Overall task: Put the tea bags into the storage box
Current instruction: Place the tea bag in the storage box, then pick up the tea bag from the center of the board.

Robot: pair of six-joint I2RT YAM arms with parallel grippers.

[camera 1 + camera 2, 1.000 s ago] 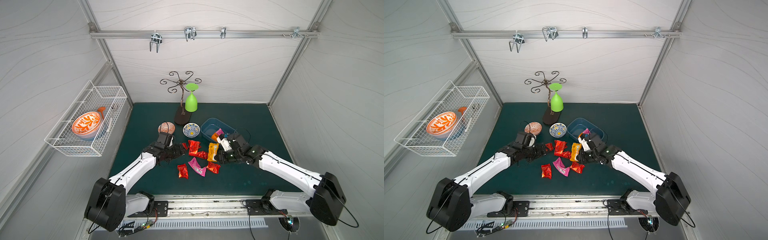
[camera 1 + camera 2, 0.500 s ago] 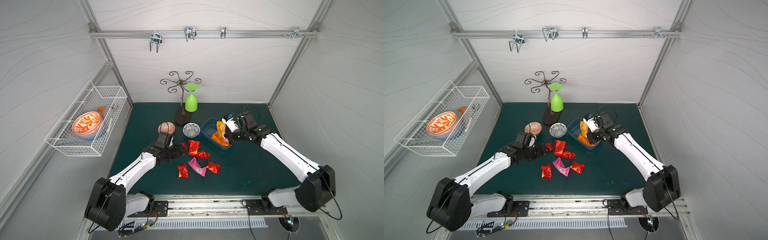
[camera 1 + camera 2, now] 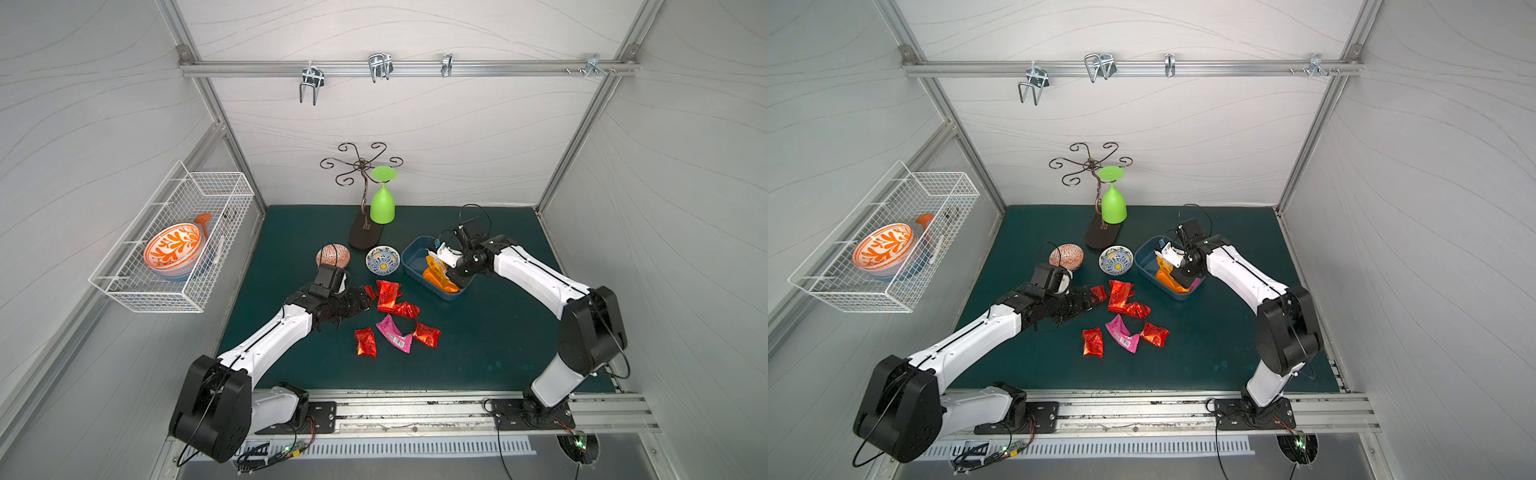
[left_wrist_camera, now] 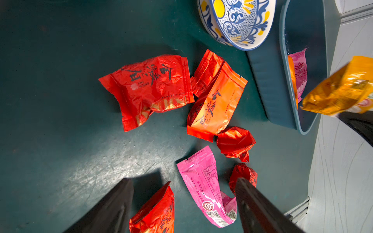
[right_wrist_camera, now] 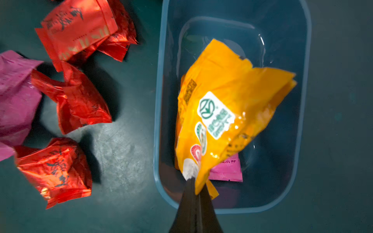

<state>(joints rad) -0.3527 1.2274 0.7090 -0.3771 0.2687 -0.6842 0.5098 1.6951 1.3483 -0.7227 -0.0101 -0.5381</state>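
Right wrist view: showing the yellow sachet (image 5: pixel 228 105) dangling within the outline of the storage box (image 5: pixel 160 105), above a magenta sachet (image 5: pixel 226 170) lying on the box floor.
Right gripper (image 5: pixel 192 181): pinching shut on one corner seam of the yellow sachet, carrying it by that thin edge alone.
Left gripper (image 4: pixel 182 179): standing with fingers spread wide, gripping nothing, hovering at the side of the pile nearer the mat's left edge.
Box position: sitting right of the centre of the mat (image 3: pixel 478 345), toward its far edge, just beside the patterned bowl (image 3: pixel 382 260); also containing an orange sachet (image 3: pixel 442 283).
Loose tea bags (image 3: pixel 390 301): lying around the mat's centre, apart from the box; mostly red, plus one long pink sachet (image 3: pixel 394 336).
Risk, release: judging the long sachet likely to tip across the low rim if dropped while leaning; being so light, possibly clinging to a finger instead of falling.
Risk, grip: slick foil possibly sliding out of so small a pinch, landing outside the box.
Risk, left side: wide fingers possibly scattering the crumpled red sachets or nudging the bowl while reaching in.
Materials: sachets being crinkly, glossy foil, creasing and catching glare, some flat, some balled up; box being smooth, shiny blue plastic, shallow, with rounded corners; mat being matte dark green, showing scuffs; bowl looking like glazed ceramic.
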